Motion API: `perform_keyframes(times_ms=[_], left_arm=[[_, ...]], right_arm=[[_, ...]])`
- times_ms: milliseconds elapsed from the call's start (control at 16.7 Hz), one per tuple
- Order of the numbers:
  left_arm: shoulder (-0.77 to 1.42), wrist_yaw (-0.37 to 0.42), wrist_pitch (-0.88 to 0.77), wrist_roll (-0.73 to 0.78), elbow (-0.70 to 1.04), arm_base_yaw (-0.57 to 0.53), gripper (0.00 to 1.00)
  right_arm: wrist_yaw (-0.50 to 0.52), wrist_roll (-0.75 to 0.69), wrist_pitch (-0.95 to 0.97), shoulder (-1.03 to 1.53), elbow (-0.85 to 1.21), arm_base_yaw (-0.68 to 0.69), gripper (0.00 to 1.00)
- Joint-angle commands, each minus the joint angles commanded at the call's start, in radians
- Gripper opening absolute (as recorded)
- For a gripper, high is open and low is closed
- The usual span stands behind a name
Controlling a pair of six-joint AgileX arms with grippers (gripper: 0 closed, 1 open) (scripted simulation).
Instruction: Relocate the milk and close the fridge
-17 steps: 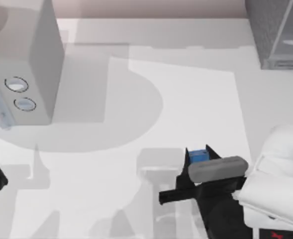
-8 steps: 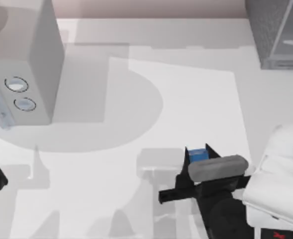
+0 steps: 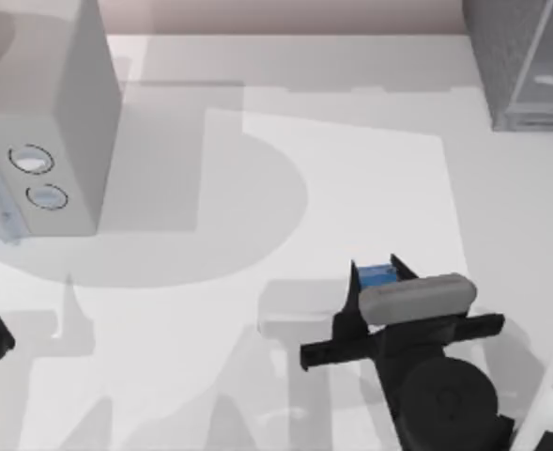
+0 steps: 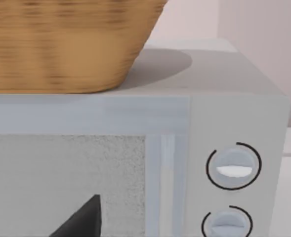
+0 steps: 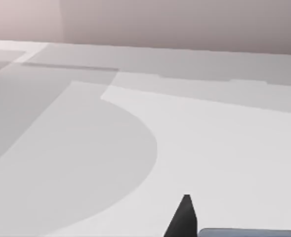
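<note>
Right gripper (image 3: 377,274) sits clamped on the milk (image 3: 376,275) at the table's near right, well apart from the fridge (image 3: 520,61) at far right; carry and door-closing remain; left arm parked.

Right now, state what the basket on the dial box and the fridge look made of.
Basket: woven wicker or straw by its look, tan with fine horizontal weave bands, matte. Fridge: dark grey speckled shell, stone-like or textured metal, with a smoother, lighter grey door panel; which material is open.
</note>
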Motion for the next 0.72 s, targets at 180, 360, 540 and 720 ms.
perform_keyframes(times_ms=[180,360,540,720], left_arm=[[0.0,0.0,0.0,0.0,0.0,0.0,1.0],[0.0,0.0,0.0,0.0,0.0,0.0,1.0],[0.0,0.0,0.0,0.0,0.0,0.0,1.0],[0.0,0.0,0.0,0.0,0.0,0.0,1.0]], right_arm=[[0.0,0.002,0.002,0.003,0.004,0.0,0.0],[-0.034,-0.001,-0.011,-0.018,0.005,-0.034,0.0],[-0.14,-0.014,-0.061,-0.085,0.003,-0.161,0.0],[-0.298,-0.035,-0.138,-0.186,-0.001,-0.371,0.0]])
